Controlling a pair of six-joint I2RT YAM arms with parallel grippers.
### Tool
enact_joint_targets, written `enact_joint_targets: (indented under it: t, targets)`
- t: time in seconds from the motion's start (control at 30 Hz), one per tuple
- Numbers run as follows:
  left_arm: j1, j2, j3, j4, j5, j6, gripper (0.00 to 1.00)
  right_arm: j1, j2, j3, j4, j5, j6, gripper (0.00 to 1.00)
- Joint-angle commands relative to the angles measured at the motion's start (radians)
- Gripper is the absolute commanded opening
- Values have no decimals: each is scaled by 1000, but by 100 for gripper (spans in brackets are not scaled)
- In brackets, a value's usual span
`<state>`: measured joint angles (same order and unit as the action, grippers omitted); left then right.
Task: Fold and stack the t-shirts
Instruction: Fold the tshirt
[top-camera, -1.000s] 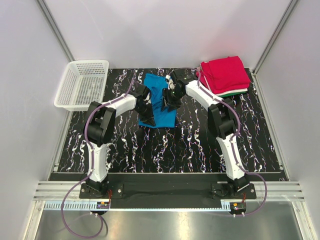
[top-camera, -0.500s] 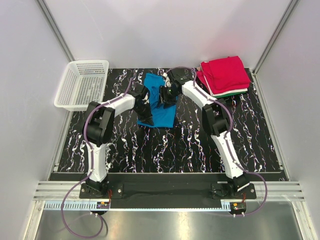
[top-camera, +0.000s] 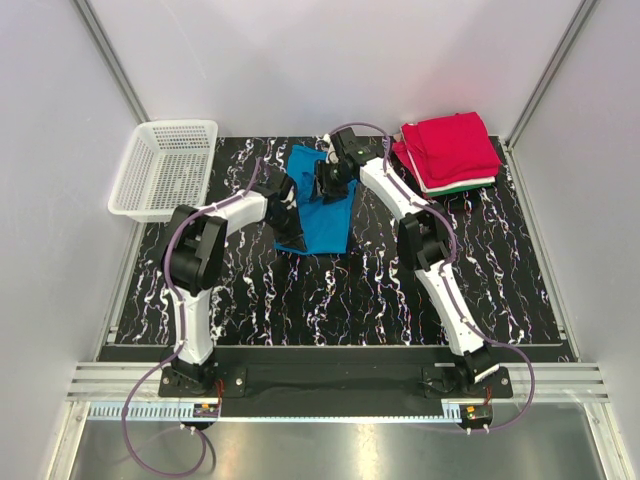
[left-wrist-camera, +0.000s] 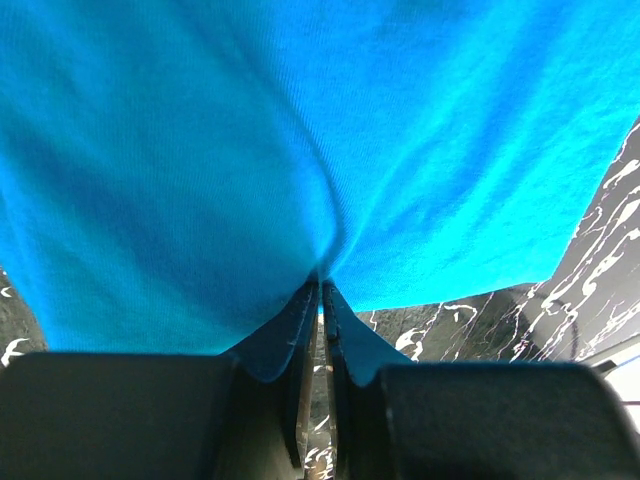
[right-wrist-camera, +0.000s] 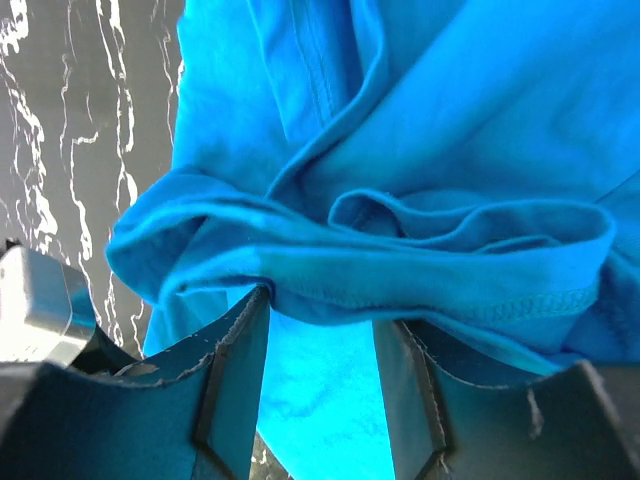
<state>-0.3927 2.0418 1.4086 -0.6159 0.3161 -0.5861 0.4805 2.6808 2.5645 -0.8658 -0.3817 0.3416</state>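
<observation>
Jaws of the left gripper (left-wrist-camera: 321, 290) stand almost together, pinching a thin edge of the blue shirt (top-camera: 325, 225); the cloth puckers where it enters the gap. Jaws of the right gripper (right-wrist-camera: 320, 320) stand wider, part open at a rumpled fold of the same shirt, a stitched hem showing across the fingertips.

The blue shirt lies partly flat on the table (top-camera: 340, 300), in the far middle. Its near part is spread out; its far part is rumpled at the right gripper. The left gripper holds the near edge, the right gripper is open over the far part, the two close together.

The stack (top-camera: 470, 183) sits at the far right corner, well apart from the blue shirt. The red shirt (top-camera: 452, 148) is on top, with green and white edges showing beneath.

The basket (top-camera: 178, 125) stands at the far left corner. It is empty.
</observation>
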Motion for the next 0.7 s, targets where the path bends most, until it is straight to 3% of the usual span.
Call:
enact_joint_targets:
  t: [0.0, 0.67]
  targets:
    - [5, -6, -57, -33, -40, 20, 13, -6, 14, 74, 21, 66, -7, 53]
    - [-6, -25, -115, -25, 9, 49, 17, -49, 59, 149, 83, 234, -36, 54]
